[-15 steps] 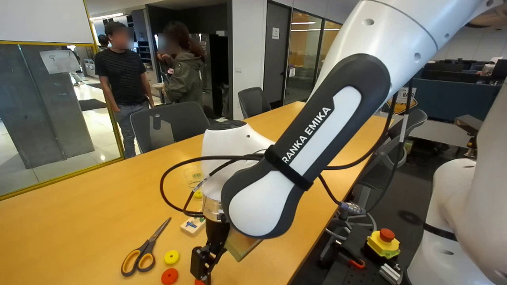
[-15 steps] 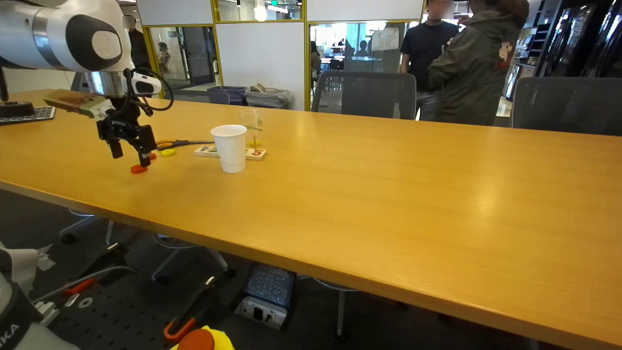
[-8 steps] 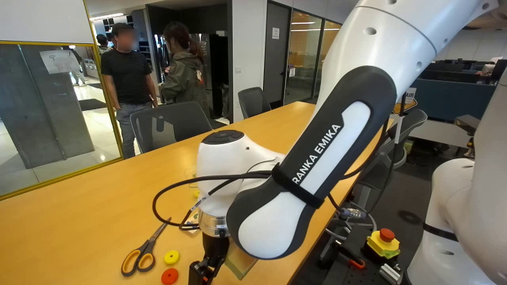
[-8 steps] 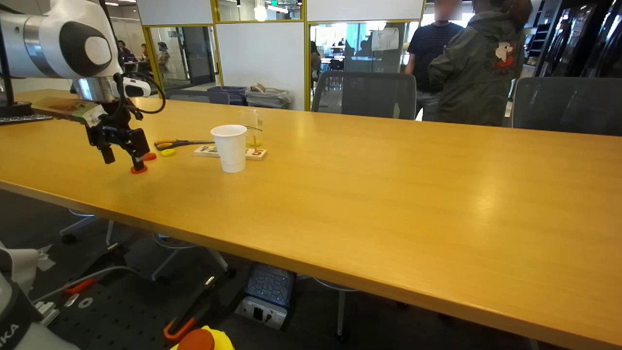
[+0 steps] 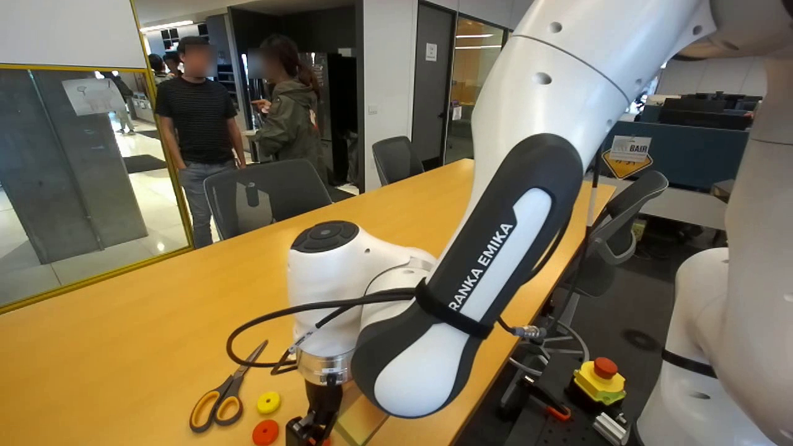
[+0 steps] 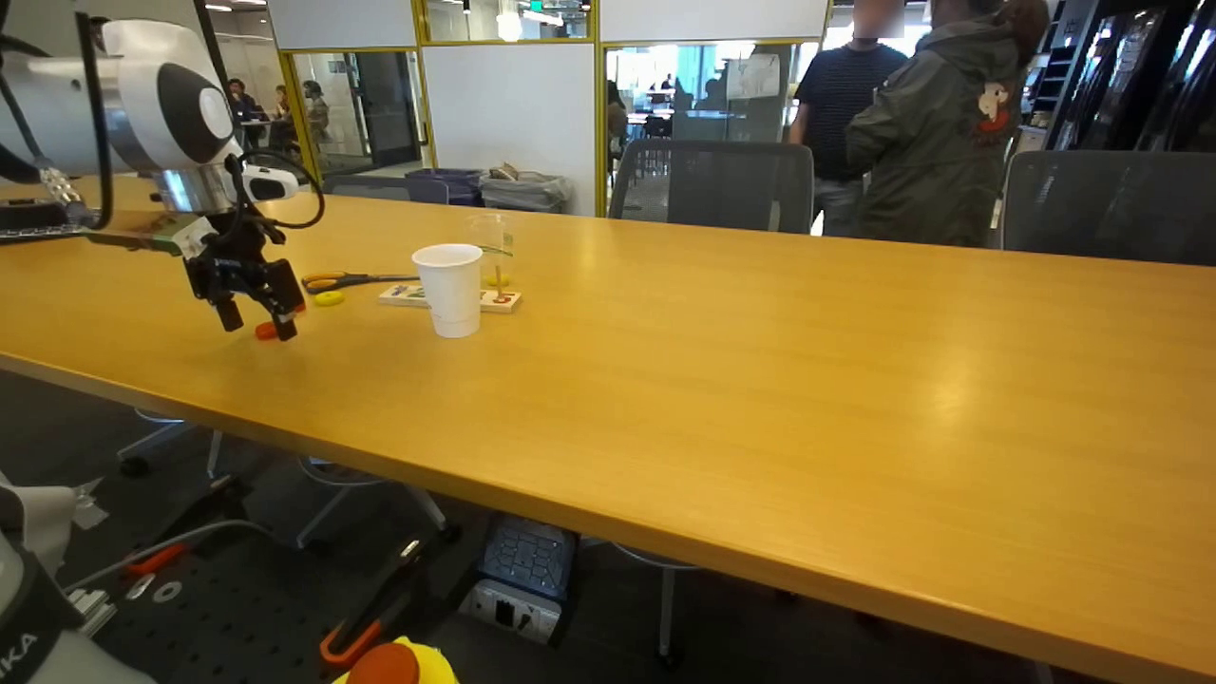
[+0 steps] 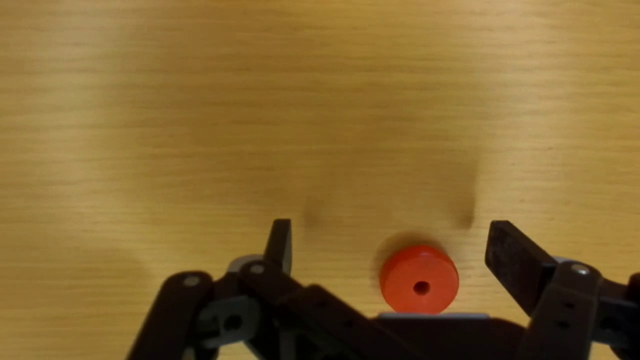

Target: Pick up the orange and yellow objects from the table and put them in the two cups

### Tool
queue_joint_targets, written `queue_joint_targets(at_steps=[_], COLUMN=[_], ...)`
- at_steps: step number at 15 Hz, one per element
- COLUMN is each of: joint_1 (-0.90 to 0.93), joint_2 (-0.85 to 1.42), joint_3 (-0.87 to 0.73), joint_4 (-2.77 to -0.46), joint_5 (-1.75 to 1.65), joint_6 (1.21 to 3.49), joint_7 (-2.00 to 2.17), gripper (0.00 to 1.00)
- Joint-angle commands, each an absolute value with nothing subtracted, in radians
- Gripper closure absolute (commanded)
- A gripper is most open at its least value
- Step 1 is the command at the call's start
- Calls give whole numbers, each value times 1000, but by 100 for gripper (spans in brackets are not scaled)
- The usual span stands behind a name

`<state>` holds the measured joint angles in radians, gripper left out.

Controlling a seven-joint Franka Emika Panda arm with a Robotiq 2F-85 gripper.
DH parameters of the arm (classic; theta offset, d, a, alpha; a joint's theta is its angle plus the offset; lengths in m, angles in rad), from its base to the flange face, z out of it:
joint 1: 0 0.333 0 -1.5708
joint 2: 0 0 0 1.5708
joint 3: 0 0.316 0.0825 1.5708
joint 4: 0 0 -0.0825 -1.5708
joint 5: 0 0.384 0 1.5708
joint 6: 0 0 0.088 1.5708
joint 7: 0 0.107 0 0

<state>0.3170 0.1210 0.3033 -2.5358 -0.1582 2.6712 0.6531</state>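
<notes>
In an exterior view, glare on table [image 6: 950, 394] at 3 o'clock; wrist view seemingly soft, red piece [image 7: 419, 274] shadowed toward 11 o'clock.

Has bare table [image 7: 340, 252] between the parted fingers [image 7: 517, 265] of the gripper [image 7: 389, 242], save for one orange-red piece [image 7: 417, 272]. Toward the scissors [image 5: 232, 387], is hemmed by another orange-red piece [image 5: 261, 435] and a yellow piece [image 5: 265, 407], both flat. Toward the white cup [image 6: 453, 294] in an exterior view, has free table, then is barred by its upright wall, with the pale strip [image 6: 401, 296] and clear cup [image 6: 489, 231] behind. Past these, widens to bare table.
</notes>
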Motion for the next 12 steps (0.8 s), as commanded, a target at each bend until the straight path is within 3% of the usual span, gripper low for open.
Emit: queue_joint_targets(at_steps=[1,12], joint_1=[351,374], joint_2=[175,235], joint_3=[279,239], joint_4=[-2469,-2406], joint_5=[-169,-146], joint_6=[2668,2670], joint_7=[667,643], gripper=[0,0])
